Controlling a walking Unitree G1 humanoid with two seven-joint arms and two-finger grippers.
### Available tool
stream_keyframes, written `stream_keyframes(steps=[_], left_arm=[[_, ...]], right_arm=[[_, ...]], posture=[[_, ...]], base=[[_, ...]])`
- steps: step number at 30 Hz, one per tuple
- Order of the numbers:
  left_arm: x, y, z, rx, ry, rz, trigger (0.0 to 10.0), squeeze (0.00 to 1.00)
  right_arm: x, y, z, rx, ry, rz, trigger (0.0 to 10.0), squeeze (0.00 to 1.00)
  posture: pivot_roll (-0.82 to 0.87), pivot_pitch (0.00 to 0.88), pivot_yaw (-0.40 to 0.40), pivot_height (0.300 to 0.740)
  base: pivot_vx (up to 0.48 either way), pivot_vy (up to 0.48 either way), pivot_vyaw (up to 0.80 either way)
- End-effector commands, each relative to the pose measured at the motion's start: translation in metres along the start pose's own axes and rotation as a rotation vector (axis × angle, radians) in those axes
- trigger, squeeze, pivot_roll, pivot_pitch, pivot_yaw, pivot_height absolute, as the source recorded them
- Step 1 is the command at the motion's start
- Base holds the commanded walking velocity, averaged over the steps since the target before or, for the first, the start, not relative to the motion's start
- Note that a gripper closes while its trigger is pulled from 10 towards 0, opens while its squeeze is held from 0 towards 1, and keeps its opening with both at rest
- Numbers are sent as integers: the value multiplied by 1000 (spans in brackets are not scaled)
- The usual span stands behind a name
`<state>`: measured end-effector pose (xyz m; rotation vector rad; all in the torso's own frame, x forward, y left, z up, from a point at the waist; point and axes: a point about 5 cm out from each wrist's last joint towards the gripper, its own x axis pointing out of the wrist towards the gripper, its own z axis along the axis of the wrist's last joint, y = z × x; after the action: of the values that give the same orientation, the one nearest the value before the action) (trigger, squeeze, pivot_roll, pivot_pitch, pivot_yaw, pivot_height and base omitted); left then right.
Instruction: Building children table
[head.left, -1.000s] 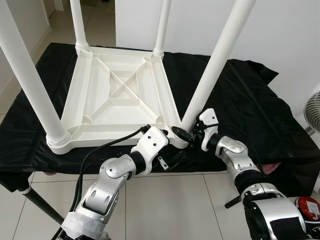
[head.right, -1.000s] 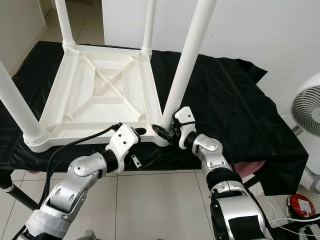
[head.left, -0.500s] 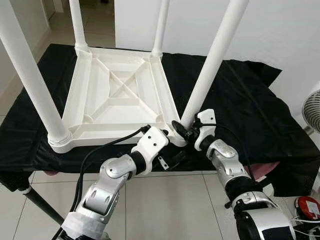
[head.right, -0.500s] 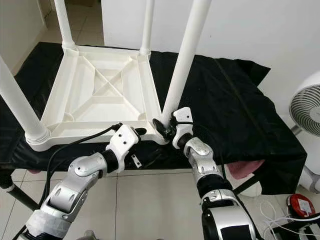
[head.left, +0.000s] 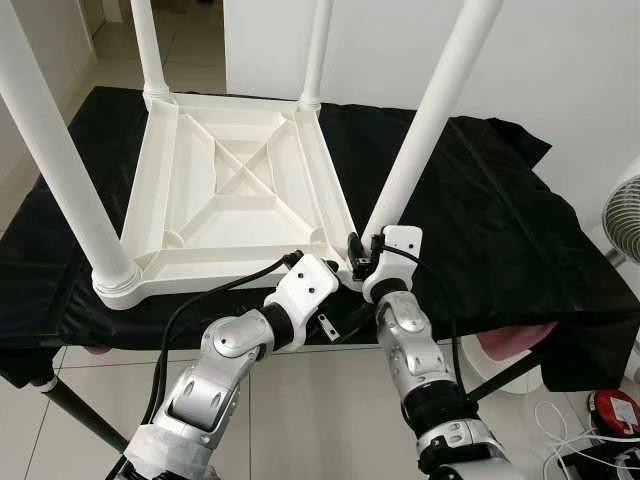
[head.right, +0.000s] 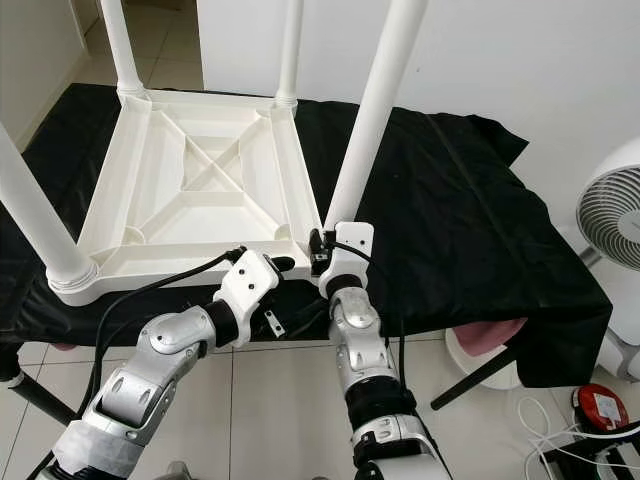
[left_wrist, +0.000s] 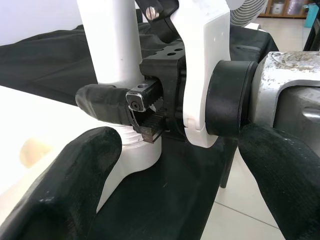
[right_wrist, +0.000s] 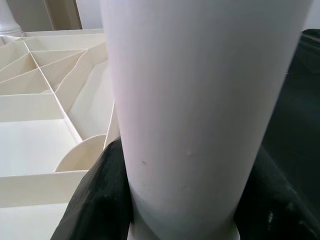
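Black cloth (head.left: 480, 190) is draped over a low bench on a pale tiled floor, and on it a white plastic children's table (head.left: 235, 195) is laid upside down, its ribbed underside facing up and its four legs standing upright. At the table's corner nearest the robot, the near right leg (head.left: 425, 125) is seated in its socket. The right gripper (head.left: 362, 266) is set against the base of that leg, just above the socket: in the right wrist view the leg (right_wrist: 200, 110) is seen held between the two black fingers (right_wrist: 100, 200), one pressed on each side of it. The left gripper (head.left: 345, 283) is held just beside the same corner, at the table's front edge; its fingers (left_wrist: 65, 190) are spread apart, with nothing gripped between them, and the leg's base lies just beyond them. A white fan (head.right: 610, 215) stands well to the right of the table.
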<state>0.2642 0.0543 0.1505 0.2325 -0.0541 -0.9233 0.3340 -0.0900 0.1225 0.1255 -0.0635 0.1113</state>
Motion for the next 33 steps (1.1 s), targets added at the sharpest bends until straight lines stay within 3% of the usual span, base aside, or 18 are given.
stream_keyframes(steps=[1,7,8,9,10,15,18,19,21,24,27,33], left_arm=[[1,-3,-2,-14,8,24,10000,0],[-1,-3,-2,-15,11,27,10000,0],[-2,-3,-3,-16,12,29,10000,0],[-2,-3,-3,-16,12,29,10000,0],[-2,-4,-3,-17,13,31,10000,0],[-2,-4,-3,-18,13,34,10000,0],[-2,-3,-2,-16,12,35,10000,0],[-2,-2,-2,-14,12,34,10000,0],[-1,-2,-2,-12,12,30,10000,0],[-1,-2,-2,-11,12,29,10000,0],[0,-1,-1,-8,10,24,10000,0],[1,0,0,-5,8,21,10000,0]], right_arm=[[-5,-7,-15,-6,79,-24,10000,0],[-6,-9,-16,-20,87,-16,10000,0],[-8,-9,-15,-21,88,-8,10000,890],[-8,-9,-15,-21,88,-8,10000,890],[-11,-10,-14,-13,80,6,10000,1000],[-15,-12,-12,-9,64,15,10000,1000],[-19,-21,-11,-31,61,103,10000,1000],[-19,-27,-10,-46,65,166,10000,0],[-17,-35,-5,-89,64,271,10000,0],[-16,-38,-2,-113,58,315,10000,0],[-5,-49,12,-214,29,455,10000,0],[4,-48,20,-260,16,542,10000,0]], posture=[[34,34,-101,740],[38,37,-104,740],[39,38,-107,740],[39,38,-107,740],[39,39,-107,740],[39,38,-108,740],[37,34,-101,740],[33,31,-98,740],[31,30,-94,740],[31,28,-93,740],[29,22,-90,740],[32,15,-89,740]], base=[[0,0,0],[0,0,0],[0,0,0],[0,0,0],[0,0,0],[0,0,0],[0,0,0],[0,0,0],[0,0,0],[0,0,0],[0,0,0],[0,0,0]])
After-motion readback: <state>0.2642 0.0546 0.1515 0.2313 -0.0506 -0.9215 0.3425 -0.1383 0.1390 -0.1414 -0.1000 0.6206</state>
